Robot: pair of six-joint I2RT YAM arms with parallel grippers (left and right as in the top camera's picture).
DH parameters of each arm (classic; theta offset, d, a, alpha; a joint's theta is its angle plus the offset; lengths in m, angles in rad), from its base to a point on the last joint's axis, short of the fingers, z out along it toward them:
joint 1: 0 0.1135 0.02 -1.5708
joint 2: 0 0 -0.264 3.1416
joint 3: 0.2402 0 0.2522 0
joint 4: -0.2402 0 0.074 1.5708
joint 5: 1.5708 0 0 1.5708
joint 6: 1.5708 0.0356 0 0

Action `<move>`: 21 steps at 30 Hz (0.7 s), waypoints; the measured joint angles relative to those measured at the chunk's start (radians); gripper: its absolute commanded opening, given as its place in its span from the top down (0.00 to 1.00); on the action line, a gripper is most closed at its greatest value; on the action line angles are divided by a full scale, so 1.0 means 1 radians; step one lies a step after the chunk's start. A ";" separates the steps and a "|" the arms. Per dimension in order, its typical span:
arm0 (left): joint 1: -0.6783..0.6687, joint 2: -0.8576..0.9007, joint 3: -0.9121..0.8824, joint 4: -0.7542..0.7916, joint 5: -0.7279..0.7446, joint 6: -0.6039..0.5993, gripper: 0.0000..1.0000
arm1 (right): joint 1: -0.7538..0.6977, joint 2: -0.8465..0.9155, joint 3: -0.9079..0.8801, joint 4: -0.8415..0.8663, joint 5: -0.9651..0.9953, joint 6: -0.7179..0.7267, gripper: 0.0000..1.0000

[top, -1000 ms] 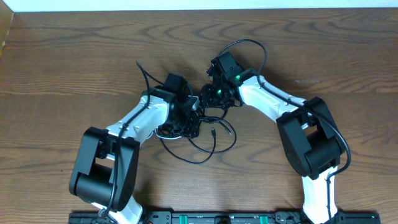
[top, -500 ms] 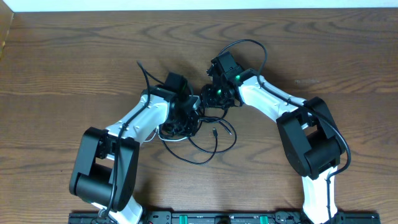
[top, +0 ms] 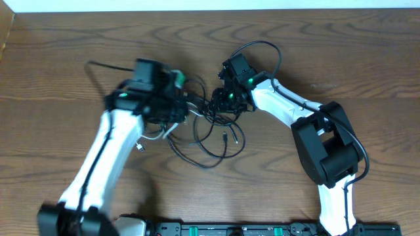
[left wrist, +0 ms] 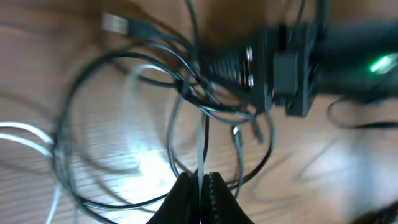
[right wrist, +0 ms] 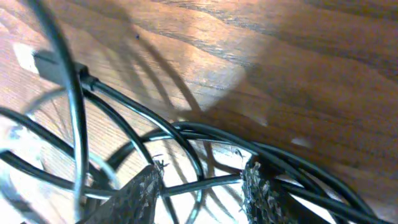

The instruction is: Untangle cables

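Note:
Several black cables [top: 211,134] lie tangled in loops at the table's middle. A white cable [top: 155,134] trails left of them, its plug low on the left. My left gripper [top: 184,106] is shut on a thin pale cable [left wrist: 200,146], held taut toward the tangle; its jaws [left wrist: 200,186] are pressed together on it. My right gripper [top: 221,103] sits at the tangle's upper right. In the right wrist view its fingers [right wrist: 142,190] stand apart, with a black cable [right wrist: 202,183] running across the gap between them and more black loops [right wrist: 280,155] behind.
The thick black arm cable [top: 262,47] arcs behind the right wrist. A USB plug [left wrist: 115,23] lies at the top left of the left wrist view. Bare wood table [top: 341,59] surrounds the tangle.
My left arm has swung left and back, dragging cable with it. The tangle has stretched leftward and the white cable now lies out to the left. The right arm has stayed put.

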 measured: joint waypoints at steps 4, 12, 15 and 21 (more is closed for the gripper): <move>0.075 -0.121 0.000 0.007 0.000 -0.028 0.93 | 0.000 0.000 0.001 0.003 0.000 0.000 0.55; 0.149 -0.322 0.000 0.035 0.001 -0.074 0.93 | 0.000 0.000 0.001 0.004 0.000 0.000 0.54; 0.155 -0.350 0.000 0.039 0.001 -0.085 0.93 | 0.000 0.001 0.001 0.004 0.000 0.000 0.54; 0.158 -0.359 0.073 0.038 0.044 -0.101 0.93 | 0.000 0.002 0.002 0.004 0.000 0.000 0.54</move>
